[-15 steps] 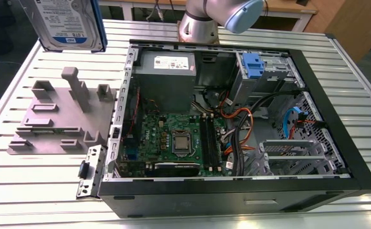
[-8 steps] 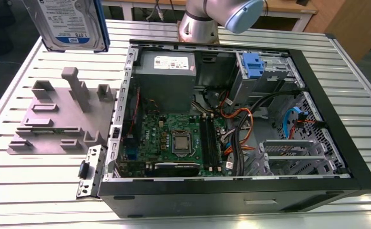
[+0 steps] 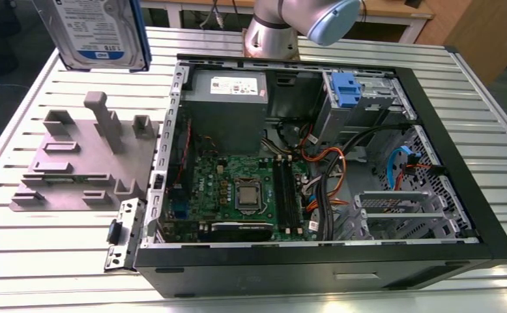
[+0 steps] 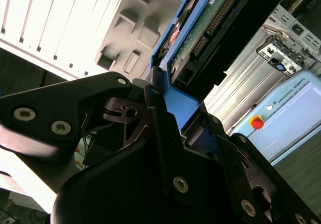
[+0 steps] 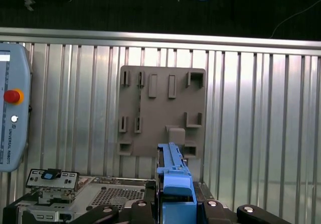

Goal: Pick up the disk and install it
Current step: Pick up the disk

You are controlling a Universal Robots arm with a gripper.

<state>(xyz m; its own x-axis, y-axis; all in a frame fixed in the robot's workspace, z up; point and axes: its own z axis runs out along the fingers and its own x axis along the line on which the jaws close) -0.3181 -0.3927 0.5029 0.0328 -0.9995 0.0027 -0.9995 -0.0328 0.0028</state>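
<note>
Second wrist view: gripper (image 4: 173, 101) clamped on the disk (image 4: 200, 28), aloft over the grey holder (image 3: 71, 163), at the exterior view's left of the open case (image 3: 323, 261). Likely risk: slipping or tilting, from a grip on one rail end.

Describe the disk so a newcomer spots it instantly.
At the exterior view's left, beside the open black computer case, lies a grey fixture plate. Above it the gripper holds the disk: silver, white-and-blue label, blue rails, unlike the plain blue caddy inside the case.

Blue plastic-railed disk (image 3: 101, 32), ribbed metal table (image 3: 497, 130)
</note>
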